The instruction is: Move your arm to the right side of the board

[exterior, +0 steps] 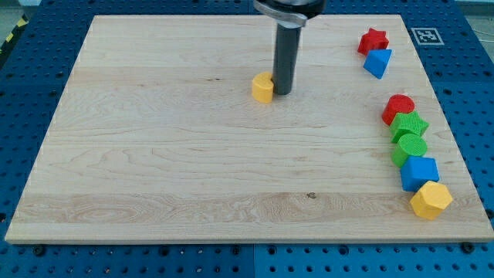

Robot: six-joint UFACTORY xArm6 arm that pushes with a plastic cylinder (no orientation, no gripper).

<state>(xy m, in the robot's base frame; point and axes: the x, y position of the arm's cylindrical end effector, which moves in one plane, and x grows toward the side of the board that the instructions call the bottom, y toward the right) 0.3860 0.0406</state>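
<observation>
My tip (282, 93) rests on the wooden board (154, 154) a little above its middle, touching or almost touching the right side of a small yellow block (263, 88). The dark rod comes down from the view's top. Along the board's right side lie a red star block (372, 40) and a blue triangular block (377, 62) near the top, then a column of a red block (398, 107), a green star-like block (409, 125), a green round block (409, 148), a blue block (419, 172) and a yellow hexagonal block (431, 200).
The board lies on a blue perforated table (471, 93). A black-and-white marker tag (425, 35) sits just off the board's top right corner.
</observation>
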